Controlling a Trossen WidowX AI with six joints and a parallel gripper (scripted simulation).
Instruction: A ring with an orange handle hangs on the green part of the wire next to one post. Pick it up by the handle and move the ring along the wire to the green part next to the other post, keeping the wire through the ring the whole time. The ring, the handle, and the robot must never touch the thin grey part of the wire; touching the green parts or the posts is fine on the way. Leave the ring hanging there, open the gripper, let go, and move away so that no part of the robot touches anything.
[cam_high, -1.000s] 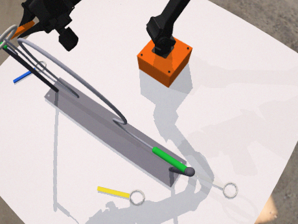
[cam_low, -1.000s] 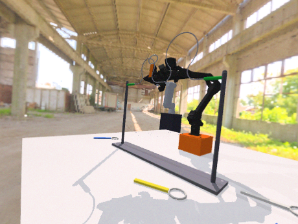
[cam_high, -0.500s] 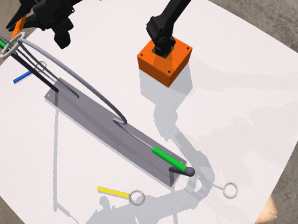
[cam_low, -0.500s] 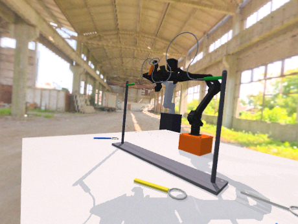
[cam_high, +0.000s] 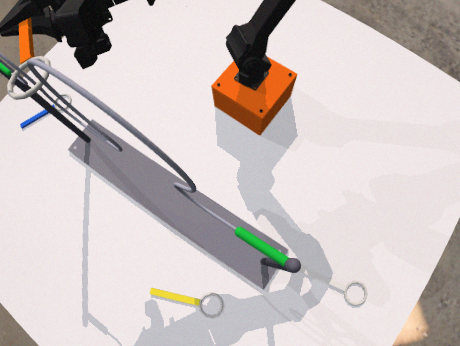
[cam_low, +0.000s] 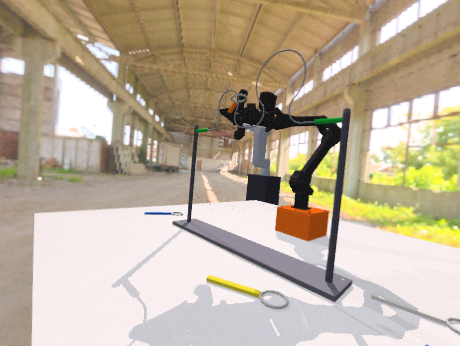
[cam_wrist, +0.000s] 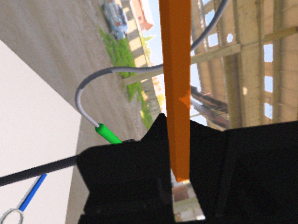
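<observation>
Warehouse daylight surrounds the white surface (cam_high: 165, 280) (cam_low: 100, 260) (cam_wrist: 30, 100); the claw (cam_low: 231, 111) (cam_wrist: 166, 117) grips the orange handle (cam_high: 26, 42) (cam_low: 232, 107) (cam_wrist: 177, 75), its ring (cam_high: 28, 77) (cam_low: 238, 98) up by the grey wire (cam_high: 125, 120) (cam_low: 258, 75) (cam_wrist: 115, 69): best turned slowly, wire centred.

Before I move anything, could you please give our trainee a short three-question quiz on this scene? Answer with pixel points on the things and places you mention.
1. What colour is the handle (cam_high: 26, 42) (cam_low: 232, 107) (cam_wrist: 178, 90) held in the pincer (cam_high: 25, 25) (cam_low: 228, 111) (cam_wrist: 166, 117)?
2. True or false: the yellow-handled ring (cam_high: 212, 305) (cam_low: 274, 299) is threaded on the wire (cam_high: 123, 120) (cam_low: 306, 70) (cam_wrist: 107, 70).
3. Which sits on the orange block (cam_high: 237, 107) (cam_low: 300, 223): (a) the arm (cam_high: 272, 25) (cam_low: 320, 155), (b) the blue-handled tool, (c) a post?

Key: 1. orange; 2. false; 3. a
</observation>
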